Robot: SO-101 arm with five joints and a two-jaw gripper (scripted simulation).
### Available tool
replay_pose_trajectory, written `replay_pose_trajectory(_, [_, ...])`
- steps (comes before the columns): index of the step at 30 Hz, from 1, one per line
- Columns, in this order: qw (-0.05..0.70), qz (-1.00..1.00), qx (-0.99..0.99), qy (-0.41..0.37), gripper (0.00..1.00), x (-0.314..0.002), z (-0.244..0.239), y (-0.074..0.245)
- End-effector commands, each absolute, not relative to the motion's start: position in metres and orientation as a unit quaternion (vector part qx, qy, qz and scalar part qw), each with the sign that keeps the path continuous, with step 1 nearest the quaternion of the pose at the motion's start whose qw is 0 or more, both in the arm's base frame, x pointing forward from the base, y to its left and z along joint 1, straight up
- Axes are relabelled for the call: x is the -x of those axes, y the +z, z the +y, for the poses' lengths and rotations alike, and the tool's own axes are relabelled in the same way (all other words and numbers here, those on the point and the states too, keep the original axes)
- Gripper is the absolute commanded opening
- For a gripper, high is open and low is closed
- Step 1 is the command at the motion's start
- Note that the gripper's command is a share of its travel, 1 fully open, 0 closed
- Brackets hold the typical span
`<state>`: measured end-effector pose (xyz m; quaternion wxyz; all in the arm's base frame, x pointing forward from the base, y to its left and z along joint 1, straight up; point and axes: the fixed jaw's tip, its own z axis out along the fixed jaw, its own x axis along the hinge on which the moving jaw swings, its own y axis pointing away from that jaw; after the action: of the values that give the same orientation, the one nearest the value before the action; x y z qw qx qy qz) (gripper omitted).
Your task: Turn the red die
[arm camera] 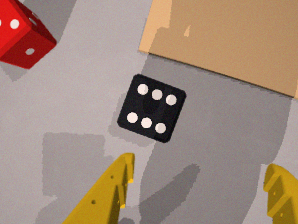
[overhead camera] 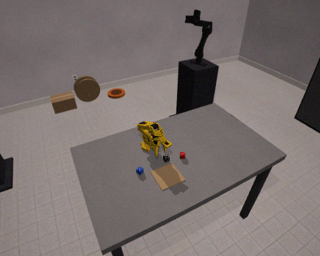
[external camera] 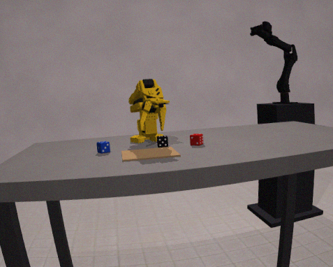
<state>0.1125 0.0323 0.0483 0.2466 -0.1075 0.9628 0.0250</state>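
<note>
Arm folded low over the black die, reading its top face.

In the wrist view the red die (arm camera: 20,35) sits upper left on the table, off the mat (arm camera: 225,37) at upper right; the black die (arm camera: 151,107) at centre shows six. The gripper (arm camera: 200,185), partly spread and grasping nothing, hangs above, probably only to look.

A cardboard box (overhead camera: 63,102), wooden disc (overhead camera: 86,88) and orange ring (overhead camera: 116,92) sit by the wall.
</note>
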Motion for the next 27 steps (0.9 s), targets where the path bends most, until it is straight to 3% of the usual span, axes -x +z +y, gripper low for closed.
replay_pose_trajectory(1, [0.267,0.958,0.095,0.028,0.35,-0.115,0.032,0.054])
replay_pose_trajectory(26, [0.265,0.959,0.094,0.028,0.35,-0.114,0.032,0.053])
replay_pose_trajectory(27, [0.291,0.952,0.087,0.031,0.35,-0.118,0.032,0.064])
